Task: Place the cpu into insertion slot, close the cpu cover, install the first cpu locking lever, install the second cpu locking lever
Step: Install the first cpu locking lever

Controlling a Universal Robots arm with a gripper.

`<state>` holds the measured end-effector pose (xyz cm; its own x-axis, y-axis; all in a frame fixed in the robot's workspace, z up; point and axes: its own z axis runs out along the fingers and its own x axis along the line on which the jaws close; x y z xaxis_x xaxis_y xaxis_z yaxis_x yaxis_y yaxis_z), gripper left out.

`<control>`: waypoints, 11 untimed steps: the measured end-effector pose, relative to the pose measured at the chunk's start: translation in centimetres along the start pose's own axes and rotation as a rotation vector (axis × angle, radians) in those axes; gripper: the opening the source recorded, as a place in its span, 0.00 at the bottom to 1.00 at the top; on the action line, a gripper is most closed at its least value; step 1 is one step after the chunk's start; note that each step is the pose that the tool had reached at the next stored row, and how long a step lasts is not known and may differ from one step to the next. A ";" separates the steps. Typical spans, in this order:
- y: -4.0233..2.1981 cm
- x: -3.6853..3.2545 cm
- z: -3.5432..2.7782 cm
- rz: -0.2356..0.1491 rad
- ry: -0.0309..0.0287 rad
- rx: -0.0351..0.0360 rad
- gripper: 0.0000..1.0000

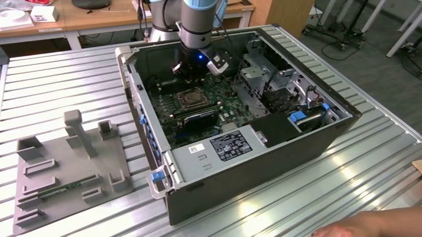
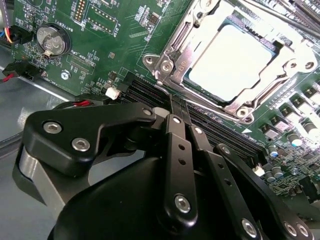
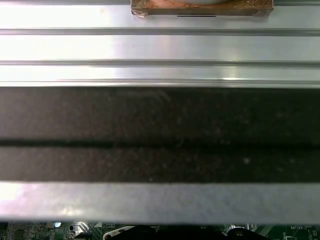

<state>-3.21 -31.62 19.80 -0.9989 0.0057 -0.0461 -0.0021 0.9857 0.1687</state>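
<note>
The cpu [image 2: 232,62] lies flat in the insertion slot [image 1: 191,98], its silvery top bright under the light. The cpu cover [image 2: 176,60] is down around it as a metal frame. In the second wrist view my gripper [image 2: 173,102] has its two black fingers [image 2: 179,150] pressed together, shut. Their tips sit at the socket's corner, by the hooked end of a thin metal locking lever [image 2: 162,90]; they do not pinch it. In the exterior view the gripper [image 1: 188,74] hangs inside the open case, just behind the socket.
The green motherboard [image 2: 100,30] carries a coin battery [image 2: 52,37] and long black memory slots [image 2: 145,90] beside the fingers. Case walls [image 1: 264,158] and a drive cage [image 1: 264,79] close in. A grey fixture plate [image 1: 66,168] lies at the exterior view's left; a hand [image 1: 369,228] shows at the front.
</note>
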 end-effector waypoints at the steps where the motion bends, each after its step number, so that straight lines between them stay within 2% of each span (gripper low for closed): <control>1: 0.00 0.00 -0.03 0.000 0.0000 0.0000 0.10; 6: 0.03 -0.01 -0.17 0.000 -0.0002 -0.0003 0.10; 11: 0.00 -0.01 -0.20 -0.001 -0.0031 0.0003 0.10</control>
<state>-3.22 -31.65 20.01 -0.9988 0.0057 -0.0492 -0.0026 0.9857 0.1684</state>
